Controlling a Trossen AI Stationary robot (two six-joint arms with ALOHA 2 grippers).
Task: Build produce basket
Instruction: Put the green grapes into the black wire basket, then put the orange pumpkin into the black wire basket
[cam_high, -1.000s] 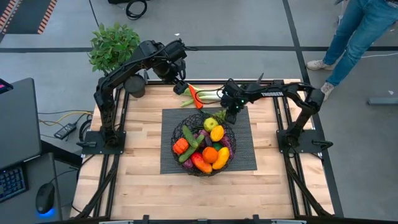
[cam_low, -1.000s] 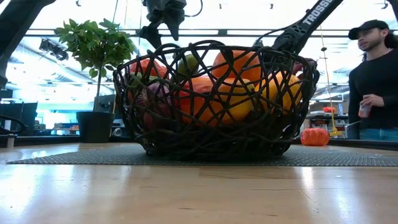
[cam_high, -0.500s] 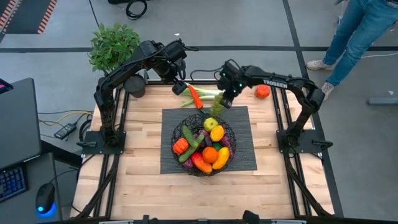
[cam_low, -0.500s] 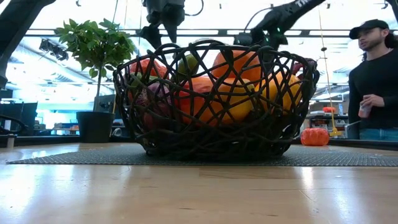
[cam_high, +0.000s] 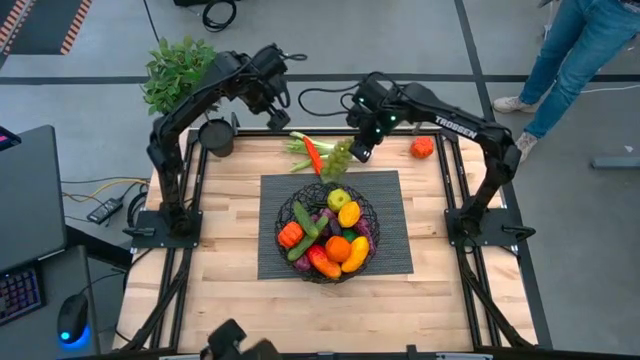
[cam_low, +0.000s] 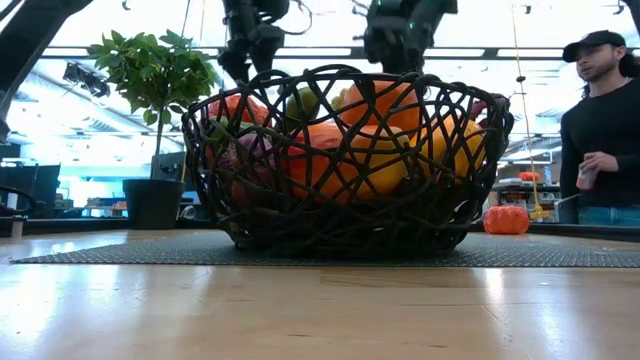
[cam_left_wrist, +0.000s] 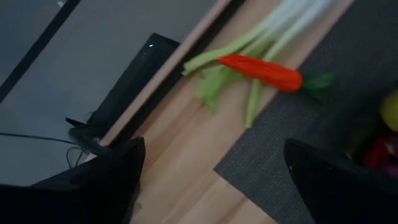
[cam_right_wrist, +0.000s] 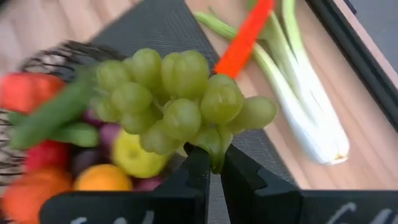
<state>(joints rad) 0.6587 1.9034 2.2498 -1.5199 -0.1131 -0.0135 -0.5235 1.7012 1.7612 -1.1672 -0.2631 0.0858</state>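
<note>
a knobbly bunch of green grapes (cam_right_wrist: 177, 106) is pinched by its stem in the right gripper (cam_right_wrist: 213, 163) above the round black wire basket (cam_high: 296, 212); left gripper (cam_left_wrist: 211, 180) fingers are spread wide

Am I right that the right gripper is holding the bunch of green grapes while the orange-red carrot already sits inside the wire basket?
Not quite. The right gripper does hold the green grapes, but the carrot is not in the basket; the high view shows it lying across the leek on the table beyond the basket.
</note>
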